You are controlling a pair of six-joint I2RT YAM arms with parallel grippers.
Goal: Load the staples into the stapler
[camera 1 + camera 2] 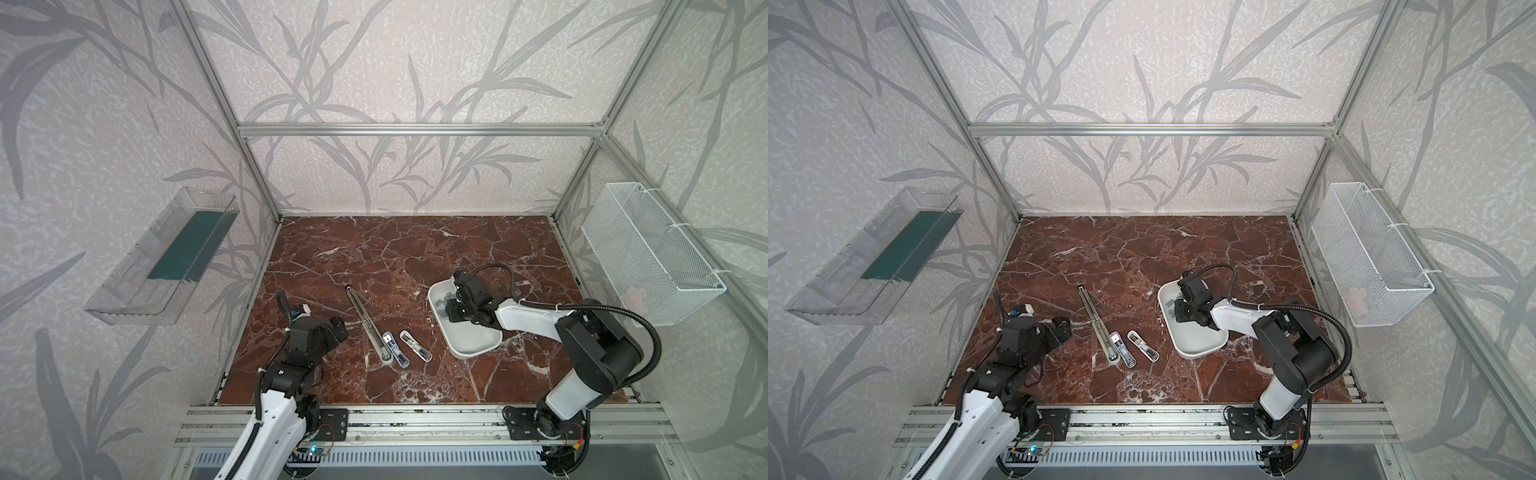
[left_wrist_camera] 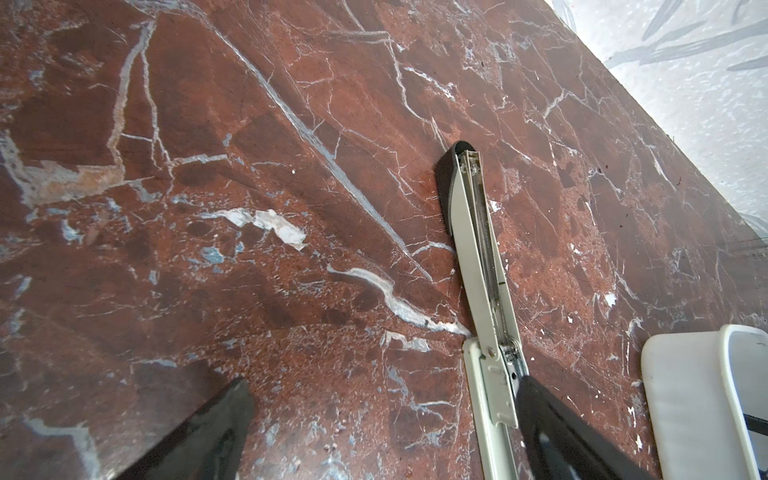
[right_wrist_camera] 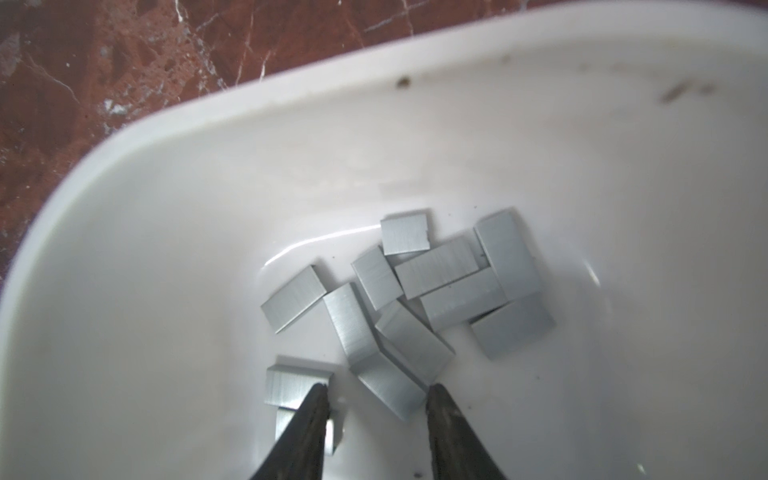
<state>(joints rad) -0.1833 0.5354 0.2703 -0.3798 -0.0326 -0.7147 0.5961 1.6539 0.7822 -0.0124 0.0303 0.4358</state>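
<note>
A long cream stapler [image 1: 365,320] [image 1: 1096,320] [image 2: 473,257] lies opened out flat on the marble table, its spring rail showing. My left gripper [image 1: 338,328] [image 1: 1061,326] [image 2: 384,415] stands wide open just left of it with only table between the fingers; one finger [image 2: 552,432] overlaps the stapler's base in the left wrist view. The staples [image 3: 440,270] [image 1: 442,300] [image 1: 1170,302], several grey strips, lie heaped in a white tray [image 1: 473,351] [image 1: 1200,351] [image 3: 166,137]. My right gripper [image 1: 451,313] [image 1: 1177,311] [image 3: 376,388] is down in the tray, partly open, its tips on either side of one strip [image 3: 386,386].
Two small clear-and-silver items [image 1: 395,350] [image 1: 415,351] lie side by side between the stapler and the tray. A clear plastic bin [image 1: 162,257] hangs on the left wall and a white wire basket [image 1: 652,253] on the right wall. Aluminium frame posts stand at the table's corners.
</note>
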